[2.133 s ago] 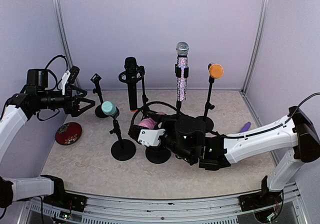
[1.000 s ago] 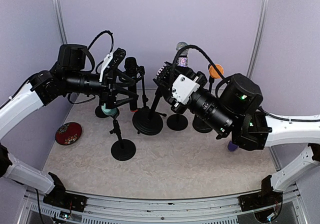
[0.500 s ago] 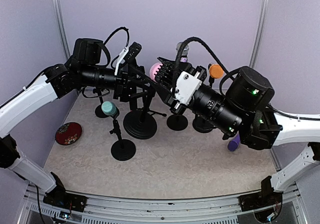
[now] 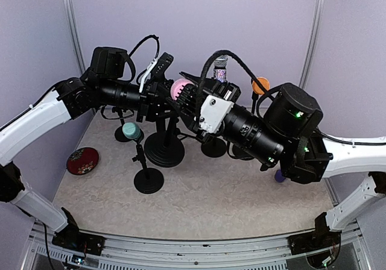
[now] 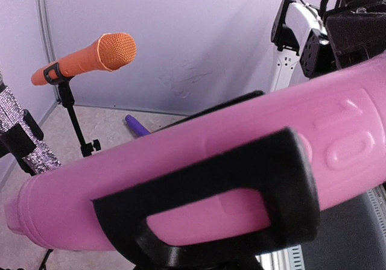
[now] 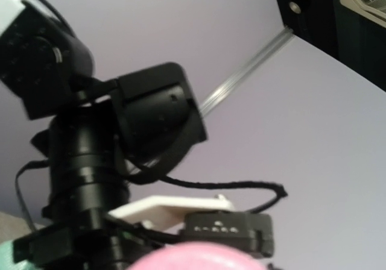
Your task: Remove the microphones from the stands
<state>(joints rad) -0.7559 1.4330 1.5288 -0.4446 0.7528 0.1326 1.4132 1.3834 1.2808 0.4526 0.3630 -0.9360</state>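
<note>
1. Where the two arms meet above the table (image 4: 211,213), the right gripper holds the pink microphone (image 4: 178,89). The rounded head shows just past the jaws, toward the left arm.
2. Seen from the left wrist, the stand's black clip (image 5: 253,161) lies flat against the pink barrel, which fills the view from side to side. The clip's other side is mostly hidden behind it.
3. Facing the right jaws from the other side, the left gripper is closing on the upper part of the microphone stand (image 4: 163,152), right beside the microphone. The exact contact is lost among black parts.
4. Below both sets of jaws hangs the stand's round base, tilted and seemingly off the tabletop.
5. The microphone sits in the stand's clip.
6. Beyond the left jaws, the wrist view shows an orange microphone (image 5: 111,50) in its own stand, a glittered microphone (image 5: 21,134) at the left edge, and a purple object (image 5: 140,125) lying on the table.
7. Below the left jaws and to their outer side stands a teal microphone (image 4: 129,129) on a short stand. A red dish (image 4: 82,160) lies farther out.
8. From the right wrist, only the left arm's wrist and the pink head at the bottom edge show; its own fingers do not.
</note>
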